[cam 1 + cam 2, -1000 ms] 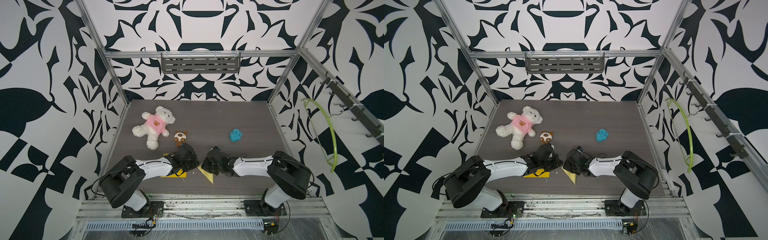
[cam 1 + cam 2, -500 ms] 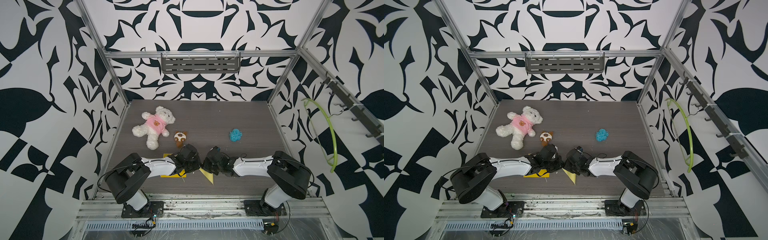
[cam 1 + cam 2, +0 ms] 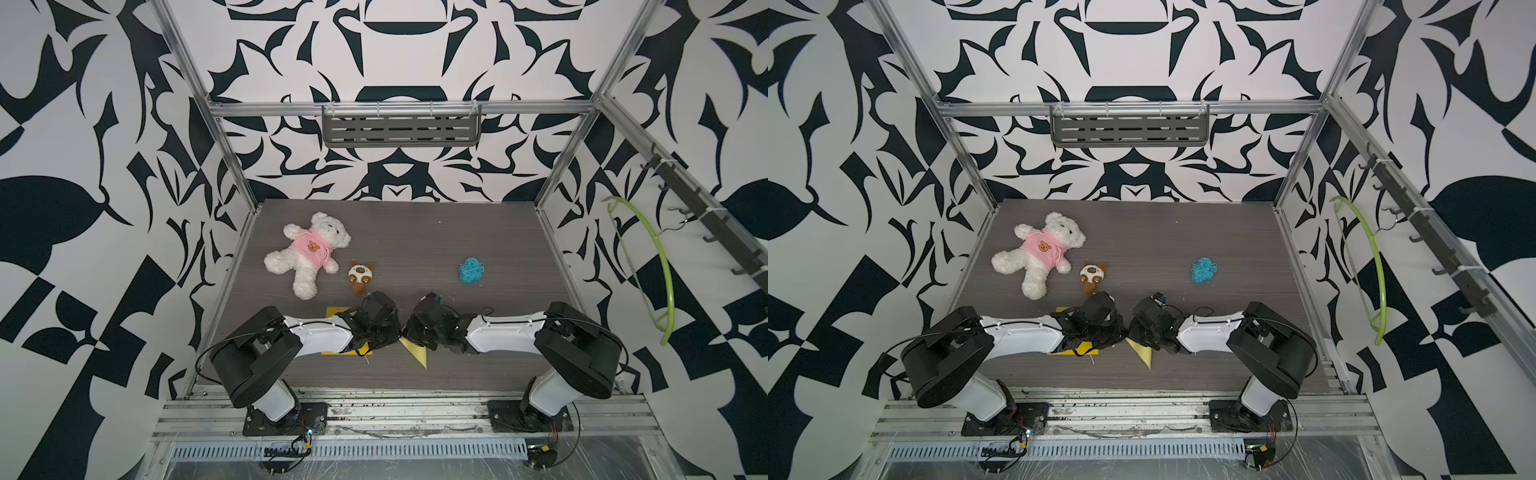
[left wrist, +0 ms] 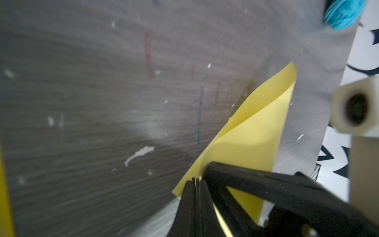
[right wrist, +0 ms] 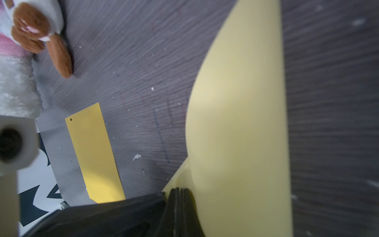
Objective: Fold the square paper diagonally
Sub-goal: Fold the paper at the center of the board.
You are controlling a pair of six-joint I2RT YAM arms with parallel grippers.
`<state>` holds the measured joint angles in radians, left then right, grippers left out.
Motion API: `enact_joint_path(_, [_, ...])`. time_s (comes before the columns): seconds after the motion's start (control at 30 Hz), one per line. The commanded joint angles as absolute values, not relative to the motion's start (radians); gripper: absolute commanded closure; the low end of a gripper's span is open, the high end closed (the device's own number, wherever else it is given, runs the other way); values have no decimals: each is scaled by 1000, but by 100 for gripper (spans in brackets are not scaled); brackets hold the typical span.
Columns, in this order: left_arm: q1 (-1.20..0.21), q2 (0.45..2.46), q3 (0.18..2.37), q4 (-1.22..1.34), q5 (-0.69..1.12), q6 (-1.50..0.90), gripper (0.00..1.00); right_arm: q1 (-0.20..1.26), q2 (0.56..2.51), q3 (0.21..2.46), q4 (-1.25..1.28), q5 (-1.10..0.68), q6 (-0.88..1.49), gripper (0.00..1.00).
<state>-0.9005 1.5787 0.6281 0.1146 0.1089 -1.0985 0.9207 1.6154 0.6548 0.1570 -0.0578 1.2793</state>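
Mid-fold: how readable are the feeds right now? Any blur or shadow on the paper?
Left wrist view: yellow paper fairly sharp, with a shadow band near the left gripper; table smeared by blur. Right wrist view: yellow paper close and soft-edged, shaded toward the right gripper. Both top views: sharp and evenly lit.

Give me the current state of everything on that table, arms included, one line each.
yellow paper: bowed over on itself, not pressed flat
left gripper: jaws shut on the yellow paper
right gripper: jaws shut on the yellow paper
darker yellow sheet: flat on the table
teddy bear: lying on its back
small plush toy: lying down
blue yarn ball: resting free
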Motion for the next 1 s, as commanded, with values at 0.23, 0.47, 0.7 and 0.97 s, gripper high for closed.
enact_joint_path(0.23, [-910,1618,605,19,58,-1089,100,929,1619,646,56,-61,1257,100])
enact_joint_path(0.47, [-910,1602,597,-28,23,-1088,100,929,1549,742,-90,-21,1142,98])
enact_joint_path(0.7, [-913,1604,605,-38,18,-1082,100,926,1448,810,-194,9,1010,90])
enact_joint_path(0.97, [-923,1620,626,-47,15,-1078,100,926,1433,840,-273,10,925,92])
